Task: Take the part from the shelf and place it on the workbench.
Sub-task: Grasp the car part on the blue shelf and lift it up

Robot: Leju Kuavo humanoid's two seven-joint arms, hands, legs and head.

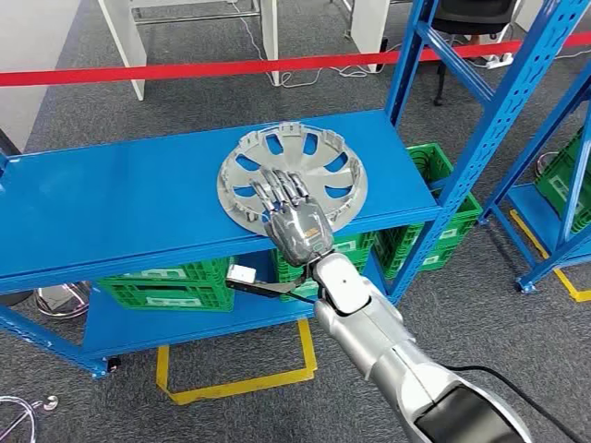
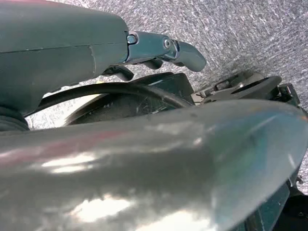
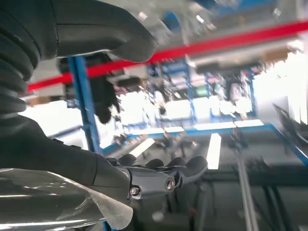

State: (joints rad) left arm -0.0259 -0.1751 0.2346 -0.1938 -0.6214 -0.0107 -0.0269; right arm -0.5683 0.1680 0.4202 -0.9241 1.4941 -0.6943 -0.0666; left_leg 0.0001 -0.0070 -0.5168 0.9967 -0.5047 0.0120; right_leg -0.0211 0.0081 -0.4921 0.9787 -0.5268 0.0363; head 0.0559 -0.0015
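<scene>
The right hand (image 3: 120,115) is open and empty, with its dark fingers (image 3: 163,175) over the grey round part on the shelf. Beyond the fingers stand a blue post (image 3: 85,103) and a red tape (image 3: 225,41).

Floor: grey carpet (image 1: 209,101) across the frame, with yellow tape lines (image 1: 236,383) at lower centre and another yellow line (image 1: 550,263) at the right edge.
Barrier: a red tape (image 1: 209,67) runs across the upper part of the frame.
Shelving: a blue metal shelf rack (image 1: 104,208) fills the middle; a second blue rack (image 1: 558,166) stands at the right edge.
Crates: green plastic crates (image 1: 167,286) sit on the lower level of the rack, more at centre right (image 1: 446,231).
Furniture: white table legs (image 1: 126,41) at upper left; a dark office chair (image 1: 474,18) at upper right.
Cables: loose cables (image 1: 342,69) lie on the carpet at upper centre.
</scene>
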